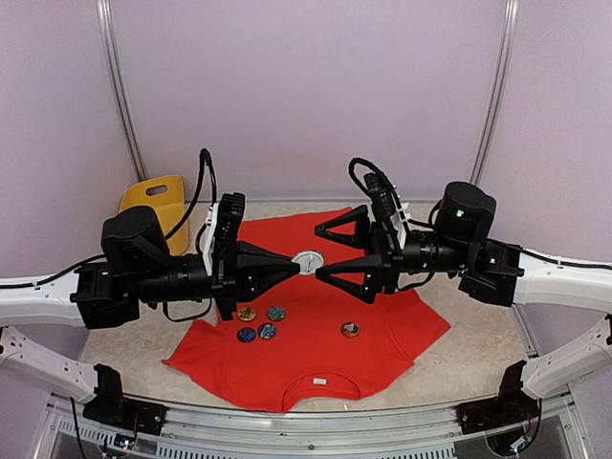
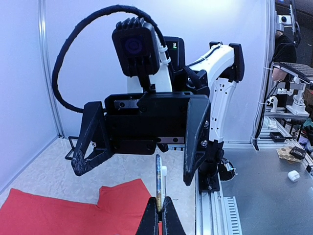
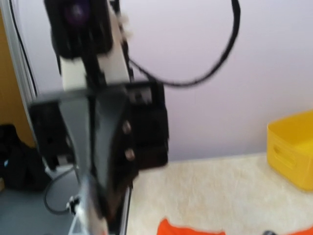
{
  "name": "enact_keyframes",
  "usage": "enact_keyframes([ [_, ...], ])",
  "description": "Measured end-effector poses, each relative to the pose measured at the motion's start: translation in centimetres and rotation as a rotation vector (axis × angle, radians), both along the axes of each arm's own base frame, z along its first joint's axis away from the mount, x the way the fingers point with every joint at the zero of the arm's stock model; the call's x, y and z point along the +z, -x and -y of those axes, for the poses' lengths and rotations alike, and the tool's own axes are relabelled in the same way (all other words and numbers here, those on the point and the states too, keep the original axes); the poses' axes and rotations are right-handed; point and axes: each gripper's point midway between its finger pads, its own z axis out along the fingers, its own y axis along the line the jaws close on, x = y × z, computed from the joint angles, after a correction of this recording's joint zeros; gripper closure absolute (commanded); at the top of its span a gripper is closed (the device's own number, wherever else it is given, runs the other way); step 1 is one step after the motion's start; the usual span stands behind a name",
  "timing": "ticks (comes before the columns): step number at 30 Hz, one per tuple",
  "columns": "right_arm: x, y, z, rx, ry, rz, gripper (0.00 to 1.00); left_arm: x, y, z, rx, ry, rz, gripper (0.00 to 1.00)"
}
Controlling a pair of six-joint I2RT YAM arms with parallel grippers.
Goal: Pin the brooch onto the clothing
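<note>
Robotics lab, test cell. Plain pale panels (image 1: 306, 86) framed by aluminium posts (image 1: 117, 86) enclose a table (image 1: 478, 335) with a mounting rail (image 1: 316, 421). Beyond it, left wrist view: grey bench (image 2: 264, 186), more rig hardware (image 2: 293, 98).

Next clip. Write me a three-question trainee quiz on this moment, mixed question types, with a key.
1. True or false: the right gripper is clamped on the white brooch.
2. Where is the yellow bin? A: far left corner of the table. B: near right corner. C: between the two arms.
3. How many loose brooches lie on the T-shirt?
Key: 1 false: the left gripper holds it, and the right stands open. 2 A. 3 five.
</note>
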Motion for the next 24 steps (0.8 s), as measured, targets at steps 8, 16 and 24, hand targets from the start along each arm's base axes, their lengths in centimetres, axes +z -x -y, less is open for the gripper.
enact_keyframes([
  [8,1.7,0.2,-0.4,-0.002,-0.075,0.014,0.21,0.4,-0.1,0.0,0.007,0.016,0.007,1.00],
  [16,1.0,-0.6,-0.7,-0.041,-0.052,0.003,0.20,0.4,0.1,0.1,-0.003,0.016,0.007,1.00],
  [24,0.3,-0.9,-0.8,-0.064,-0.024,-0.004,0.28,-0.2,0.3,0.1,-0.018,0.017,0.020,1.00],
])
